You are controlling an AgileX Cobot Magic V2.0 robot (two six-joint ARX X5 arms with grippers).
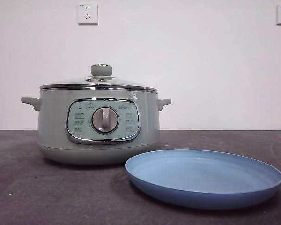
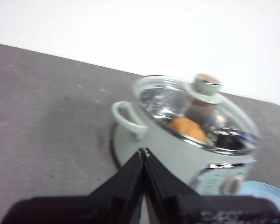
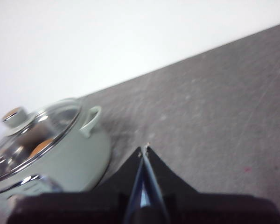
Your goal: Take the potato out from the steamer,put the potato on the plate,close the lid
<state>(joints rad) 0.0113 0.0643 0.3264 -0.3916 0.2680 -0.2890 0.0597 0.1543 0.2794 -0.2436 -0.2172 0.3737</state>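
Both grippers, the left gripper (image 2: 143,150) and the right gripper (image 3: 145,148), are pinched tight and empty, and the potato (image 2: 188,129) sits mid-frame under the lid (image 1: 99,81) in the steamer (image 1: 97,124), so the smooth knob could slip and the glass drop onto the plate (image 1: 203,180).

My steamer (image 1: 54,136) looks satin-smooth with chrome trim; lid (image 2: 177,105) clear glossy glass; plate (image 1: 204,178) matt; surface (image 1: 37,197) rough, grainy.

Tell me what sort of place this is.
Likely a robot test bench staged as a kitchen: a steamer with its lid on and an empty plate on a dark table, bare white wall with sockets.
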